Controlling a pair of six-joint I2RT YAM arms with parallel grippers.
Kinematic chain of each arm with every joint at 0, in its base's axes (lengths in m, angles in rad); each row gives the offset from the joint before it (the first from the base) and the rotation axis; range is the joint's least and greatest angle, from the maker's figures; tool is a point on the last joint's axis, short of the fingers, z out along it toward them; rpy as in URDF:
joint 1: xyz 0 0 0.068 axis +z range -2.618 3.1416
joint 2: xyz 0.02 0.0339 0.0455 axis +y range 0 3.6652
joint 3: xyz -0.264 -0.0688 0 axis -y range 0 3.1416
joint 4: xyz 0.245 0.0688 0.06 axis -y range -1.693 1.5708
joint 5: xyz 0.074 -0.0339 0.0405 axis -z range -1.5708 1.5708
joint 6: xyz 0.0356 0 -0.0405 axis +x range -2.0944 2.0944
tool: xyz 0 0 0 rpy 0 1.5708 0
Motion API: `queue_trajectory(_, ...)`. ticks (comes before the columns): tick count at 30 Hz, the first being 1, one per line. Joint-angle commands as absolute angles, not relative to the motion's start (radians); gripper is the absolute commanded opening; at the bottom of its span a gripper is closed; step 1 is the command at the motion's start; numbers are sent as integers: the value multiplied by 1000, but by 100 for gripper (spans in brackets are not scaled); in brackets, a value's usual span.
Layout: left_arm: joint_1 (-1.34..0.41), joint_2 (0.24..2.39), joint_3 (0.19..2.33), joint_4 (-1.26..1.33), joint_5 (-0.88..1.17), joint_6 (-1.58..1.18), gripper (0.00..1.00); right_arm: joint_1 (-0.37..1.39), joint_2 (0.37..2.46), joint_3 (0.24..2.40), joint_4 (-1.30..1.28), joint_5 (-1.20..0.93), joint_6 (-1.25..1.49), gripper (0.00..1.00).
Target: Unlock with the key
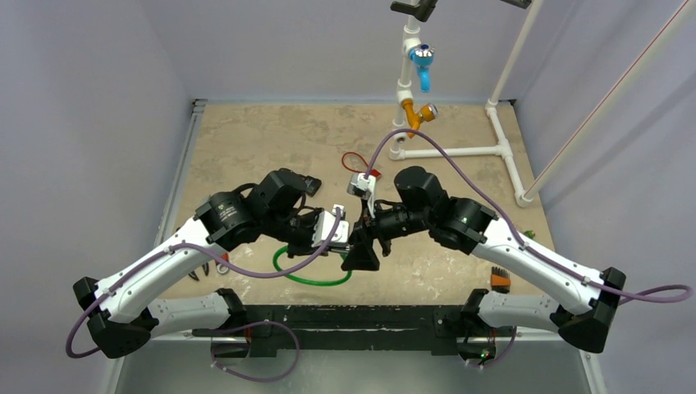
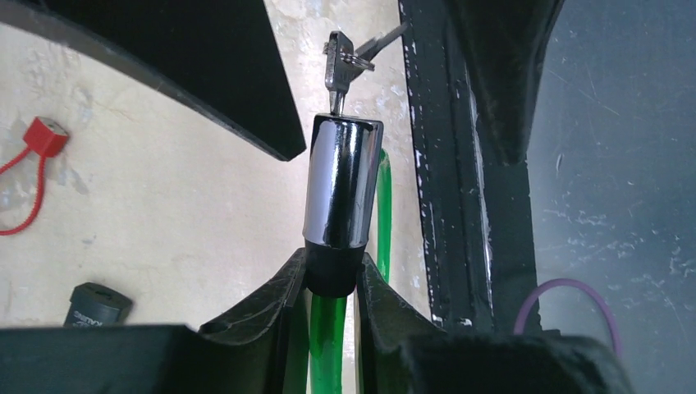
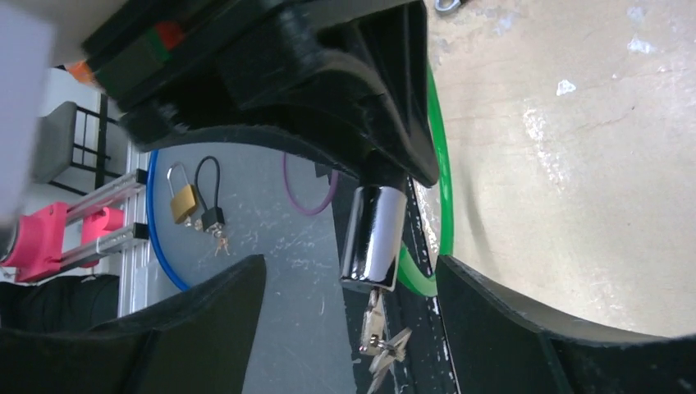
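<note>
Reaches in from lower left with the left arm and from lower right with the right arm, wrists meeting at frame centre. Clamps the left gripper on a chrome lock barrel. Holds the right gripper wide, jaws at its view's lower corners.

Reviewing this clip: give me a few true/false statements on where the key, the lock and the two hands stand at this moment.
1. The left hand is clamped on the black end of the chrome lock. True.
2. The key lies loose on the table. False: its blade sits in the lock's free end.
3. The right hand is shut on the key. False: its fingers are spread wide on either side of the lock's keyed end, touching neither lock nor key.
4. A green cable runs alongside the lock. True.
</note>
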State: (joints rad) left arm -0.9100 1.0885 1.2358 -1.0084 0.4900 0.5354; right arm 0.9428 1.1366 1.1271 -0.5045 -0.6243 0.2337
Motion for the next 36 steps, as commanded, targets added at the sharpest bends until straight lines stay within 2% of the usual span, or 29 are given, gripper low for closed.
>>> queue_trajectory(1,-903,1073,1290,-933,494,528,0,947,1059,1179,-484,-585,211,76)
queue_trajectory(8,-896,1061,1295,-959,475,547,0,942,995,1207,-536,-435,202,76)
queue_trajectory(10,-895,1052,1296,-961,472,549,0,935,962,1206,-545,-361,204,69)
queue_trajectory(11,-894,1051,1298,-963,470,547,0,931,939,1199,-544,-331,206,56)
queue_trajectory(13,-893,1045,1304,-962,473,540,0,928,907,1173,-530,-275,219,14)
queue_trajectory(14,-892,1044,1306,-959,472,535,0,928,897,1158,-523,-248,226,0)
queue_trajectory(23,-891,1074,1318,-899,293,335,0,930,1002,1180,-586,131,255,0)
queue_trajectory(30,-891,1081,1313,-882,235,209,0,941,1014,1163,-507,275,264,0)
queue_trajectory(36,-887,1104,1331,-858,236,167,0,1016,1057,1159,-484,378,258,0)
